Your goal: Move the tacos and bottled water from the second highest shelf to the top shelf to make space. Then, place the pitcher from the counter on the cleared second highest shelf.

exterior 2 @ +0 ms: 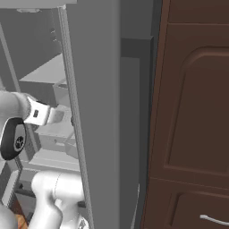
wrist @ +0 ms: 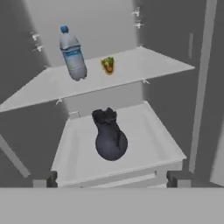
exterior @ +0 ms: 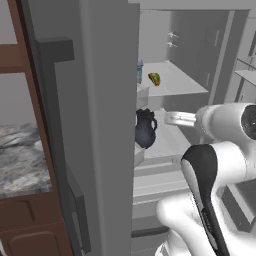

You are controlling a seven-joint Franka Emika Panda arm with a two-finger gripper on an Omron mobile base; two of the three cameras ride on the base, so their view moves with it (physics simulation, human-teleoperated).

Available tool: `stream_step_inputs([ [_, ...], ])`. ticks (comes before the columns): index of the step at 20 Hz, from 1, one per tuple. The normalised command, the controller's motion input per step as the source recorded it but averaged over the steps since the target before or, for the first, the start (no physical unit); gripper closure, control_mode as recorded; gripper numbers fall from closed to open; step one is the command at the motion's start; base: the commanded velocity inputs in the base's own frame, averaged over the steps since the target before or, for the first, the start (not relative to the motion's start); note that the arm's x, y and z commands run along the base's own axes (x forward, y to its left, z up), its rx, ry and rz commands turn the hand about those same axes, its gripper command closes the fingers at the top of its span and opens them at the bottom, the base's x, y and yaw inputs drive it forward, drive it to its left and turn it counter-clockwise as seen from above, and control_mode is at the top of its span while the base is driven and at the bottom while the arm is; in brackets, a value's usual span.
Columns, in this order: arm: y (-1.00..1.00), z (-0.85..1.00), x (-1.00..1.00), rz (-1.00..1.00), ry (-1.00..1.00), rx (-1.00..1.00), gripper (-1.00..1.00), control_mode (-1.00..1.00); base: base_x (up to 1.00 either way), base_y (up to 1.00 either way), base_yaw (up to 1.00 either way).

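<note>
The hand view looks straight into the open fridge and gives both boards whole. On the top shelf [wrist: 131,70] the bottled water [wrist: 72,54] stands upright, blue cap up, with the tacos [wrist: 108,65] just beside it, apart from it. On the second highest shelf [wrist: 148,131] below, the pitcher [wrist: 110,138] sits near the middle, upright, its neck and spout toward the back wall.

The left base view shows the same things half hidden by the open fridge door [exterior: 95,125]. A sliver of the bottle [exterior: 140,70] shows at the door's edge. The taco [exterior: 154,78] lies on the upper board [exterior: 185,82]. The dark pitcher [exterior: 145,129], handle toward the arm, rests on the lower board [exterior: 165,142]. At the far left lies the marbled countertop [exterior: 20,160] over brown cabinets [exterior: 30,225].

The right base view adds what the others lack: a tall brown cabinet [exterior 2: 192,112] at the right, and the arm's wrist [exterior 2: 42,114] reaching past the fridge's grey wall.

The tool stands before the shelves, clear of the pitcher; its jaws are spread wide and hold nothing.
</note>
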Motion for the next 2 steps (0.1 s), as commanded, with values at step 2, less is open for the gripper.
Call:
stream_step_inputs([
  [2,0.00,0.21,-0.74,0.00,-0.07,0.10,-1.00,-1.00,0.00,0.00,0.00],
])
